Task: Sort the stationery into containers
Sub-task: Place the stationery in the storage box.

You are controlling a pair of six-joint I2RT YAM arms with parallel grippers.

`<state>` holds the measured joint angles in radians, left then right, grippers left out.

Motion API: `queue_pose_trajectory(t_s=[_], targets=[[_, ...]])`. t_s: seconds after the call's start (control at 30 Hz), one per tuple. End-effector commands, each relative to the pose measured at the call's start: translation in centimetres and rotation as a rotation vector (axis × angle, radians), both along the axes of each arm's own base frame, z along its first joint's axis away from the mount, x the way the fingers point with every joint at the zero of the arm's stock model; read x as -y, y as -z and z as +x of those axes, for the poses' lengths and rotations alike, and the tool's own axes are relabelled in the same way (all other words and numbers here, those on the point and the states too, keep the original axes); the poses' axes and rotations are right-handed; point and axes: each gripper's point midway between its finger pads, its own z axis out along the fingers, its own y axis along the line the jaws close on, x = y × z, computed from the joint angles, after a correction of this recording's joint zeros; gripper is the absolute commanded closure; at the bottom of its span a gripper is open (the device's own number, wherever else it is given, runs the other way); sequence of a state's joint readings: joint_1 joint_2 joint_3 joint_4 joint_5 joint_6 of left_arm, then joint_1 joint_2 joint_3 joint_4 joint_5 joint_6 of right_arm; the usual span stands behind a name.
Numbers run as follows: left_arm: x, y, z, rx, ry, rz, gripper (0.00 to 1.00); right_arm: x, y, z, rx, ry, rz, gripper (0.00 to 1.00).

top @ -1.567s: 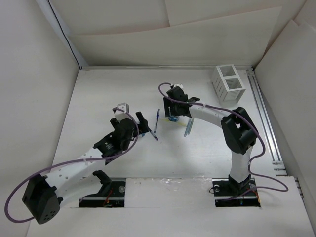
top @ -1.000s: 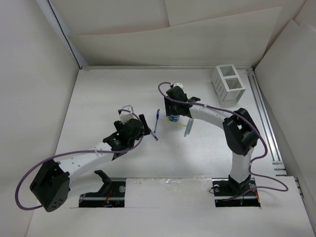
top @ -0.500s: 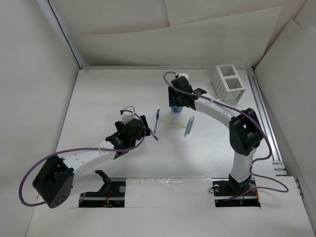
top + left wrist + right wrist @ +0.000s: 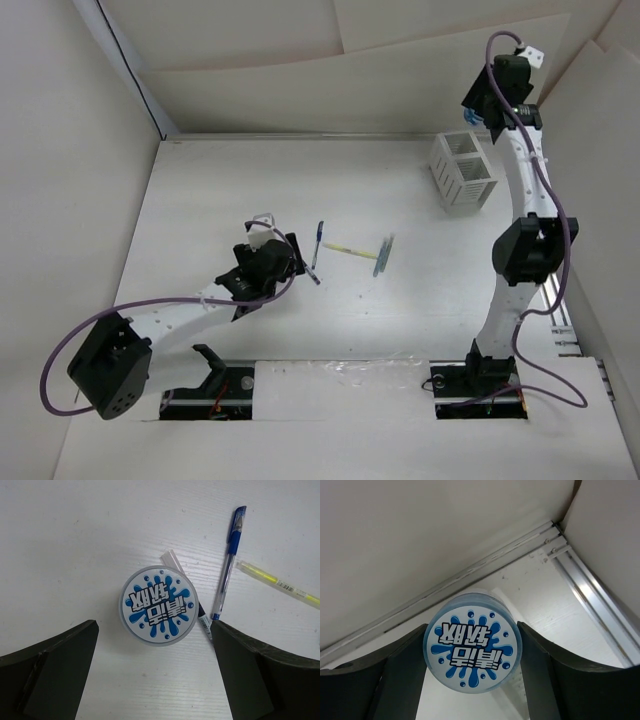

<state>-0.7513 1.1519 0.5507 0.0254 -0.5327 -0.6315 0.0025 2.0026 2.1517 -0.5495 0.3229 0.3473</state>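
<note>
We hold first roll clamped in right gripper, high near organizer box at table's 1 o'clock. Next: lower over compartment, release. Left gripper wide astride second roll, at 9 o'clock of pen.

The left gripper is spread wide over the roll, with bare bench showing in the gap on each side. The pen lies just beside one finger, its tip almost at it, and the yellow stick lies beyond. The right gripper is filled by the held roll. It hangs high, close to the back wall and side wall, with the box near and lower.
</note>
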Motion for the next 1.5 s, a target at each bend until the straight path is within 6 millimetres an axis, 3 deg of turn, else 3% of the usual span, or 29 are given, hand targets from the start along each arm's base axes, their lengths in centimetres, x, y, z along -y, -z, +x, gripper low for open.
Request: queue_pose_trajectory(t_s=[0.0, 0.1, 0.23, 0.47, 0.63, 0.97, 1.03, 1.07, 1.1, 1.13, 1.23, 1.27, 1.37, 1.43, 1.47], targets=[[0.7, -1.7, 1.1, 0.045, -0.005, -0.011, 0.05, 0.7, -0.1, 0.9, -0.018, -0.004, 0.013, 0.64], [1.0, -2.0, 1.2, 0.048, 0.002, -0.021, 0.05, 1.6, 1.0, 2.0, -0.042, -0.004, 0.023, 0.64], [1.0, -1.7, 1.2, 0.041, 0.002, -0.015, 0.05, 1.0, 2.8, 2.9, -0.072, -0.018, 0.016, 0.64], [1.0, -1.7, 1.2, 0.041, 0.002, -0.015, 0.05, 0.7, 4.9, 3.6, -0.095, -0.036, 0.026, 0.64], [1.0, -1.7, 1.2, 0.041, 0.002, -0.015, 0.05, 0.7, 7.7, 3.7, -0.147, -0.039, 0.020, 0.64], [1.1, -1.7, 1.2, 0.037, 0.009, -0.019, 0.05, 1.6, 9.4, 3.9, -0.170, -0.022, -0.003, 0.64], [1.1, -1.7, 1.2, 0.037, 0.009, -0.019, 0.05, 1.6, 9.8, 3.8, -0.179, -0.022, -0.002, 0.56], [1.0, -1.5, 1.1, 0.030, 0.009, -0.013, 0.05, 1.6, 9.8, 3.8, -0.179, -0.022, -0.002, 0.48], [1.2, -1.9, 1.2, 0.037, 0.009, -0.019, 0.05, 1.1, 9.8, 3.8, -0.179, -0.031, -0.003, 0.29], [1.2, -1.9, 1.2, 0.037, 0.009, -0.019, 0.05, 1.1, 9.3, 3.7, -0.170, -0.031, -0.003, 0.20], [1.1, -2.1, 1.3, 0.040, 0.002, -0.014, 0.05, 1.1, 7.8, 3.6, -0.139, -0.031, -0.005, 0.03], [1.0, -2.0, 1.2, 0.033, 0.002, -0.008, 0.03, 0.5, 7.8, 3.7, -0.139, -0.040, -0.005, 0.01], [0.9, -1.8, 1.1, 0.026, 0.002, -0.001, 0.03, 0.5, 5.3, 3.2, -0.098, -0.040, -0.007, 0.01], [0.9, -1.8, 1.1, 0.026, 0.002, -0.001, 0.02, 0.5, 2.5, 2.3, -0.056, -0.040, -0.008, 0.01], [0.8, -2.1, 1.2, 0.030, -0.005, 0.003, 0.02, 0.3, 2.3, 1.8, -0.057, -0.048, -0.005, 0.01]])
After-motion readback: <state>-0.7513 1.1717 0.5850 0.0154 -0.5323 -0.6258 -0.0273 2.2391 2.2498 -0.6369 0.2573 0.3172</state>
